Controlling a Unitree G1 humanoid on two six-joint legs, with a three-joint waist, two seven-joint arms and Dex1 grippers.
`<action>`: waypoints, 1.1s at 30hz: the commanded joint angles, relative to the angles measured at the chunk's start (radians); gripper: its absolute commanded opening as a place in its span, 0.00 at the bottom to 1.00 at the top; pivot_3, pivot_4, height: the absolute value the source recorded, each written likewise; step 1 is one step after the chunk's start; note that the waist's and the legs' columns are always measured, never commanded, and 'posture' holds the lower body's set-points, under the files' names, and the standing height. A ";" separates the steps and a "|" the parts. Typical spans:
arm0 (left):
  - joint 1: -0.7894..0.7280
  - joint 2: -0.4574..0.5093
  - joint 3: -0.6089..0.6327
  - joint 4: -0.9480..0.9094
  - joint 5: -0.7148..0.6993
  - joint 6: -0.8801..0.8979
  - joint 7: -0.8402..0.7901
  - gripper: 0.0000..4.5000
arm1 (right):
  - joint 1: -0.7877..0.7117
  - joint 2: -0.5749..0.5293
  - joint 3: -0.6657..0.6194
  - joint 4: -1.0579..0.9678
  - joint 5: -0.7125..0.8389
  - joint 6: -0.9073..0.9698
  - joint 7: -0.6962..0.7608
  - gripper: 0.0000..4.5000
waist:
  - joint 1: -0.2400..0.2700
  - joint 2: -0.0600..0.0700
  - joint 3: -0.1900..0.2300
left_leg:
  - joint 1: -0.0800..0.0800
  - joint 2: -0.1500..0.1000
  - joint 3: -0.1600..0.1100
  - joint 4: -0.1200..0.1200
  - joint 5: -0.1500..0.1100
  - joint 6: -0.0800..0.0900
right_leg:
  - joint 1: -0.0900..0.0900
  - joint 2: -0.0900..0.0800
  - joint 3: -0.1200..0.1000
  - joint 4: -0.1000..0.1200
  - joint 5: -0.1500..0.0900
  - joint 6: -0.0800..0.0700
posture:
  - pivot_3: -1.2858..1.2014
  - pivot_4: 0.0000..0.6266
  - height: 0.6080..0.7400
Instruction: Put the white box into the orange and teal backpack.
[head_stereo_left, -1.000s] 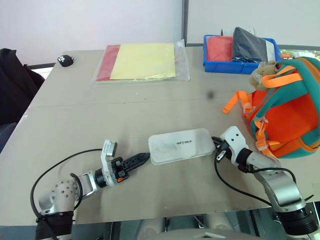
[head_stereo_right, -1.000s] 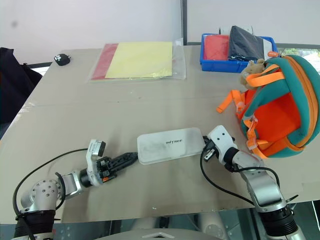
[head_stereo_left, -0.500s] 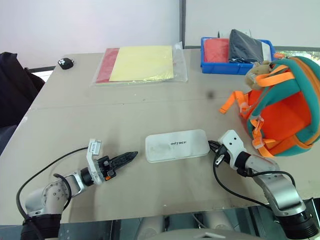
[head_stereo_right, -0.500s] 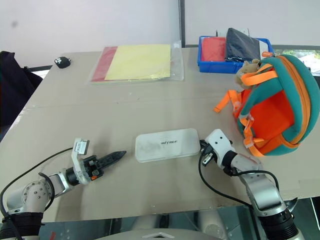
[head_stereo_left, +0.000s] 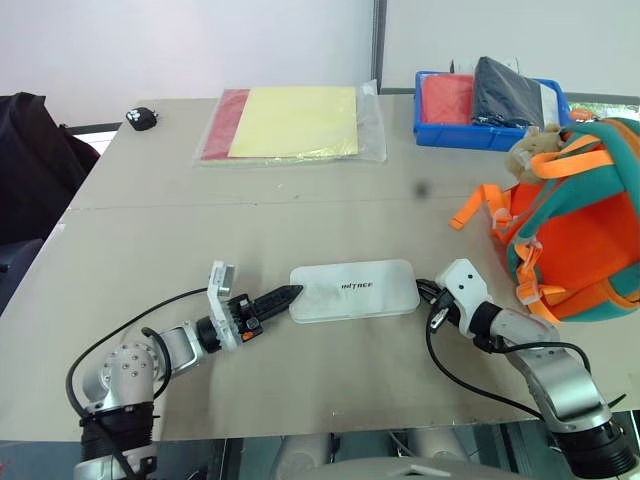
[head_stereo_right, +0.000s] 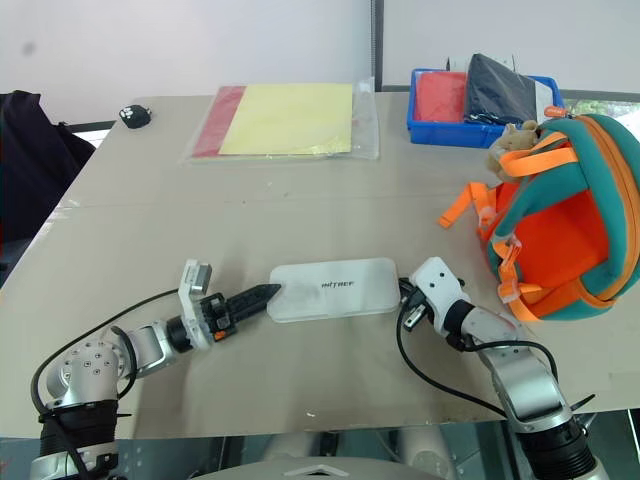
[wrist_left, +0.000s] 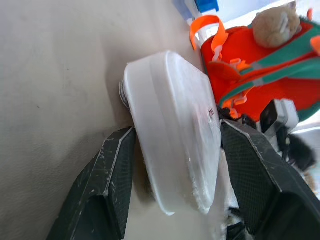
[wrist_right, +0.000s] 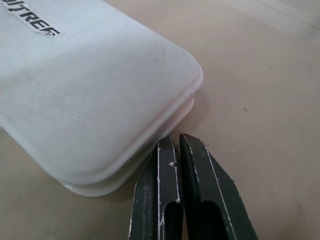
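Back at the white box (head_stereo_left: 354, 291) comes the left gripper (head_stereo_left: 282, 297), fingers spread either side of its end, not yet clamped. Right gripper (wrist_right: 176, 159), pinched shut, empty, touches the opposite end. Orange and teal backpack (head_stereo_left: 575, 232) lies nearby.

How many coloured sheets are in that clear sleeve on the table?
2 that show: a yellow sheet on top and a red sheet sticking out along the sleeve's left edge. More may be hidden beneath them.
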 joint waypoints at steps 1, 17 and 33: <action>0.015 0.022 -0.032 0.011 -0.024 0.107 0.011 0.72 | -0.007 0.002 0.000 -0.025 0.001 -0.021 0.000 0.00 | -0.001 0.000 0.000 | 0.000 0.000 0.000 0.000 0.000 0.000 | 0.000 0.000 0.000 0.000 0.000 0.000 | 0.52 0.24 1.00; -0.024 -0.041 -0.067 0.001 -0.054 0.170 0.033 0.37 | -0.013 0.014 0.005 -0.026 -0.001 -0.032 -0.001 0.00 | 0.001 0.000 0.000 | -0.002 -0.003 -0.002 0.000 0.000 -0.001 | -0.001 -0.002 0.000 0.000 -0.001 0.001 | 0.52 0.24 1.00; -0.069 0.044 0.079 -0.127 -0.056 -0.100 -0.081 0.23 | -0.041 0.062 -0.134 -0.046 0.174 0.010 0.014 0.19 | -0.001 -0.002 0.005 | -0.011 -0.003 -0.005 0.003 0.001 -0.001 | -0.009 -0.002 -0.003 0.001 -0.001 0.001 | 0.52 0.24 1.00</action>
